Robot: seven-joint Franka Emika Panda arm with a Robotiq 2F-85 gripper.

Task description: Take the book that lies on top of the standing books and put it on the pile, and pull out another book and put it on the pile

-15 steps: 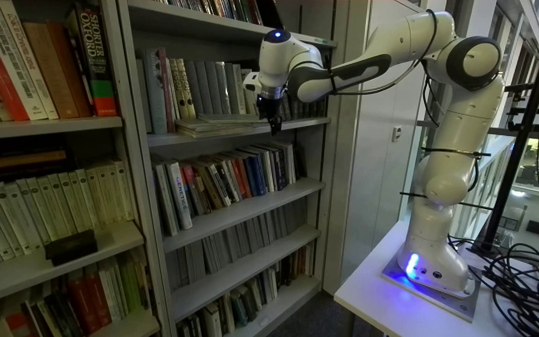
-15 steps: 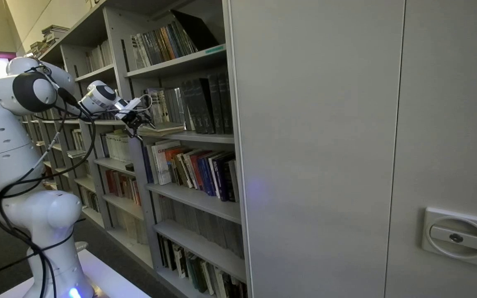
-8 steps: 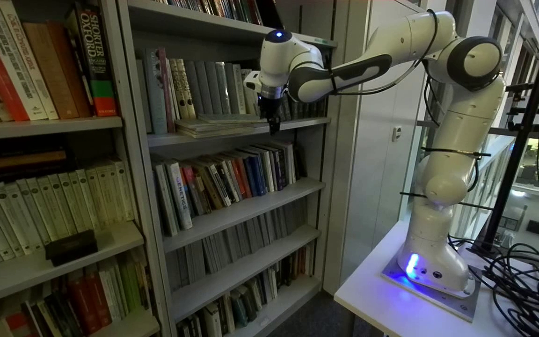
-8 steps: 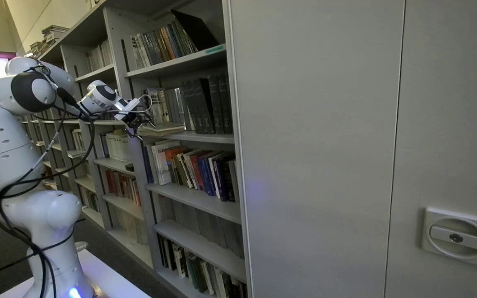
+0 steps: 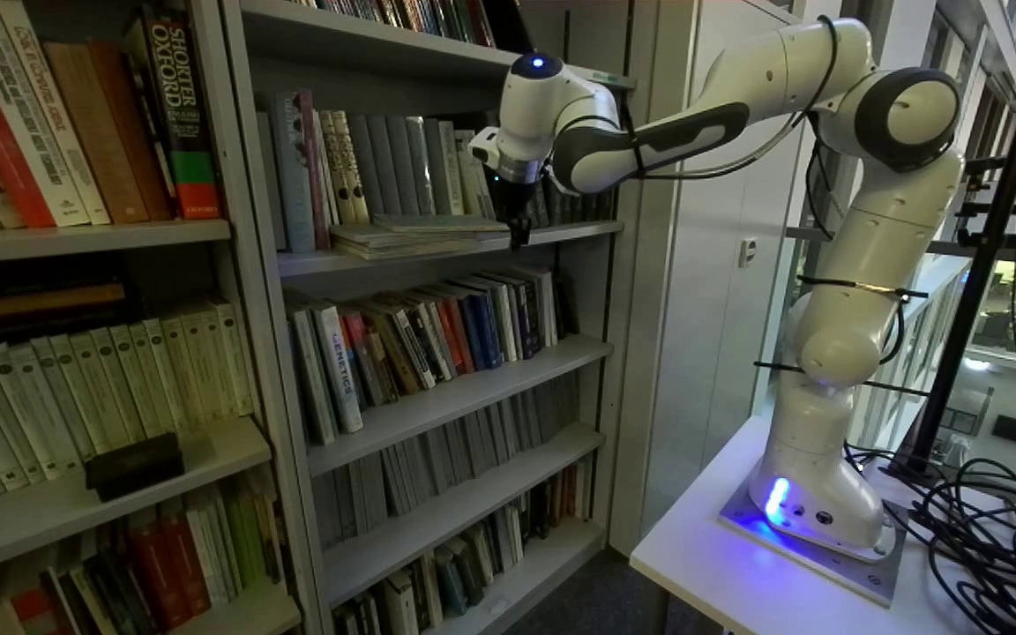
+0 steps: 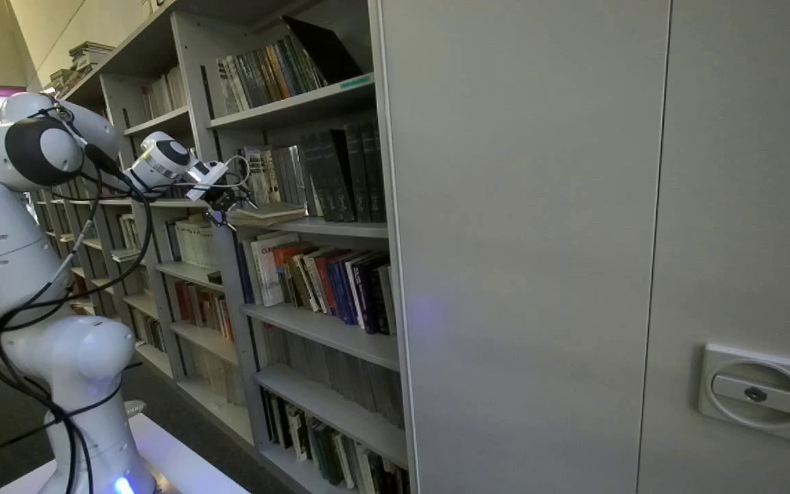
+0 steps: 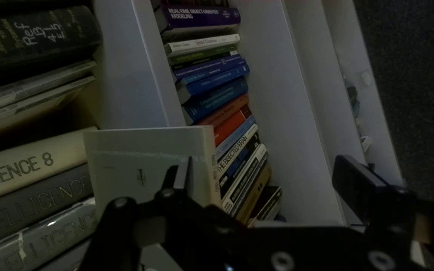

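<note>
One flat book with a pale olive-grey cover (image 7: pixel 119 162) lies at nine o'clock from the black two-fingered gripper (image 7: pixel 266 173) in the wrist view; an exterior view shows it askew atop the low, tan-edged pile of books (image 5: pixel 411 244). None shows on top of the grey, white and beige standing books (image 5: pixel 383 165), so the first transfer is probably done; the second probably remains, unconfirmed. The jaws stand wide, gripping nothing. The pile sits before the row and may hinder that pull; tall black-spined books (image 6: pixel 356 171) stand at its two o'clock in an exterior view.

The end effector (image 7: pixel 264 175) partly hides the pile (image 7: pixel 126 150); the wrist view's edge cuts off the standing books (image 7: pixel 32 203)
</note>
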